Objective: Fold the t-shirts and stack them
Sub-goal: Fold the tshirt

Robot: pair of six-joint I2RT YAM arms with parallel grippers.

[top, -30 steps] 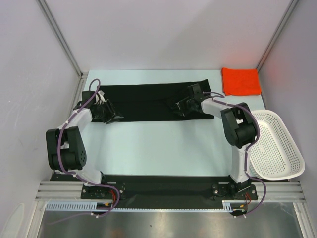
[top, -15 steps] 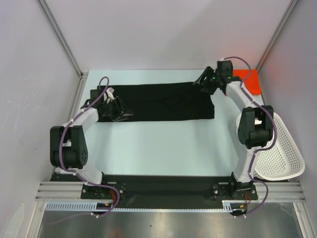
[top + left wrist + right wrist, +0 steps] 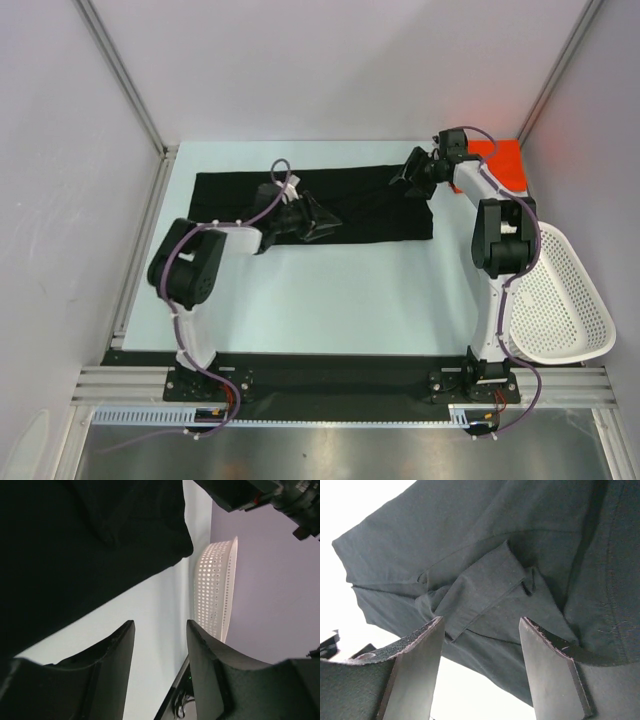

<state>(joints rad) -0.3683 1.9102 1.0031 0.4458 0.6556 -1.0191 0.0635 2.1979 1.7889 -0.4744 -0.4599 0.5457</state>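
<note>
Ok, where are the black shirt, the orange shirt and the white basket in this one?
black shirt (image 3: 375, 215): overhead view, flat cloth right of its middle.
orange shirt (image 3: 508, 160): overhead view, its uncovered right half.
basket (image 3: 565, 300): overhead view, bare mesh floor.

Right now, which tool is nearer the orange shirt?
Right. The right tool is over the far right corner of the black shirt, beside the orange shirt; the left tool is over the black shirt's middle.
</note>
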